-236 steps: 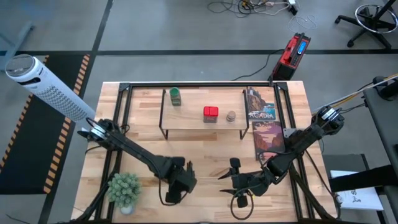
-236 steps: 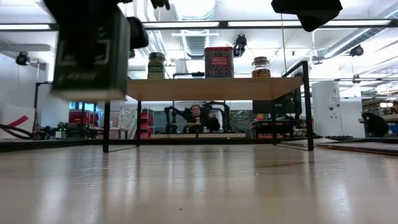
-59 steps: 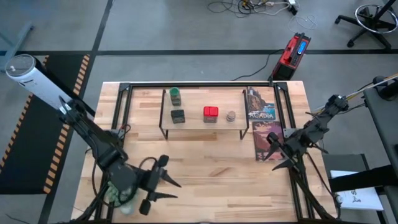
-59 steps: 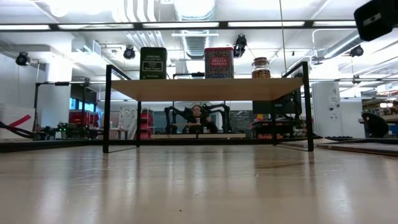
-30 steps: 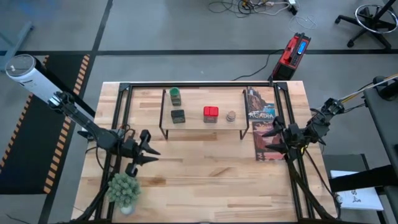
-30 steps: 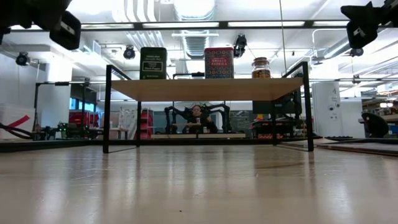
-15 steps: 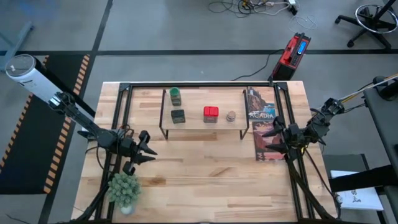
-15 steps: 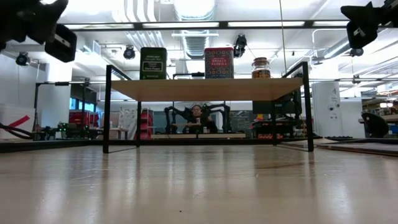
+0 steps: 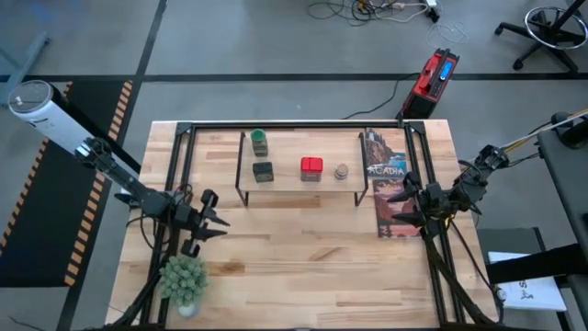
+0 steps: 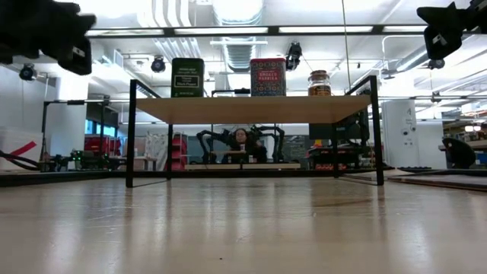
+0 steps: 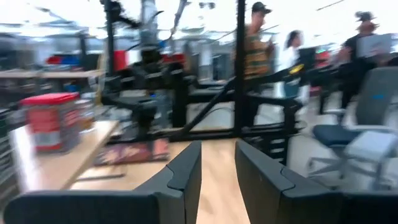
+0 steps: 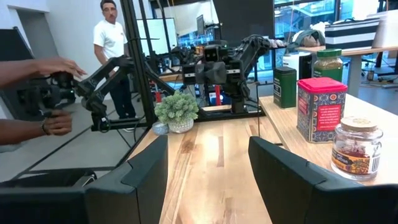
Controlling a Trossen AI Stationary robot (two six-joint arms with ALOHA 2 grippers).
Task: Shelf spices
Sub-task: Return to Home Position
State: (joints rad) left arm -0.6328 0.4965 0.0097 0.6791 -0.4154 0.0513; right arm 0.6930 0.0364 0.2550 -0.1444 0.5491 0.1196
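All four spices stand on the light-wood shelf [image 9: 301, 175] at the far middle of the table. They are the green-capped jar [image 9: 259, 142], the dark square tin [image 9: 263, 172], the red square tin [image 9: 311, 167] and the round tan jar [image 9: 341, 172]. In the low view the dark tin [image 10: 187, 77], red tin [image 10: 267, 76] and tan jar [image 10: 319, 82] line the board, and the green-capped jar is hidden. My left gripper [image 9: 213, 225] hovers open near the table's left side. My right gripper [image 9: 397, 206] hovers open right of the shelf, above a book.
A small potted plant [image 9: 184, 279] stands at the near left corner. A printed book [image 9: 390, 188] lies flat right of the shelf. The black frame [image 9: 294, 126] rings the table. Bare wood lies in front of the shelf. People stand in the room beyond [image 12: 112, 37].
My left gripper has drawn back a little toward the table's left edge, staying open. The right arm has moved up and to the right, and the dark square tin has been set on the shelf, while the other spices have kept still.
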